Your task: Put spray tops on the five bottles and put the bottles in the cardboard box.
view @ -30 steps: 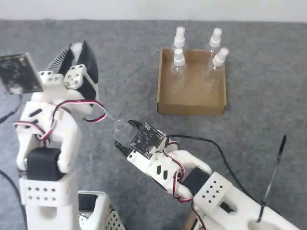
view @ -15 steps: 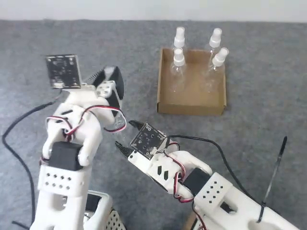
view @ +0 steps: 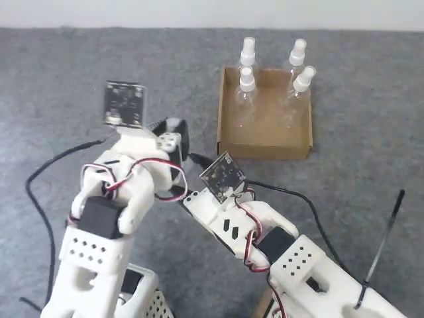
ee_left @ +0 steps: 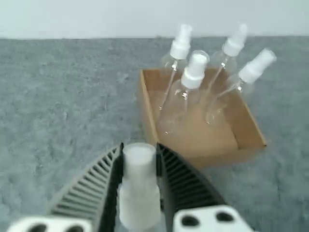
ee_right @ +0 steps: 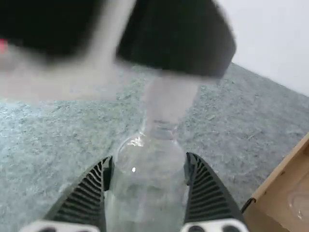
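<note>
L claw [ee_left: 139, 151]: clenched on a white spray top [ee_left: 140, 186]. A black finger presses on each side. The top stands straight up in the grip.
R claw [ee_right: 147, 163]: clamped round a clear bottle [ee_right: 145, 193], one ribbed finger on each side of its round body. The bottle's neck points up.
Top & bottle: in the R wrist view the top hangs right over the bottle's neck, w/ the L claw dark and blurry above it. Touching or not, can't tell.
Where: the two claws meet over the grey carpet [view: 79, 66], near the front left corner of the box but outside it.
L arm [view: 126, 195]: white, on the left from the high cam, bent over toward the R arm [view: 265, 232]. Red and black wires loop on both.
Cardboard box [view: 265, 151]: brown, open on top, low walls. It sits flat on the carpet, a bit past the claws.
Four bottles [ee_left: 186, 92]: clear, inside the box, each w/ a white spray top on. Two are at the back and two nearer the front. They lean a bit, not lying down.
Fifth bottle: the one in the R claw, not in the box yet.
</note>
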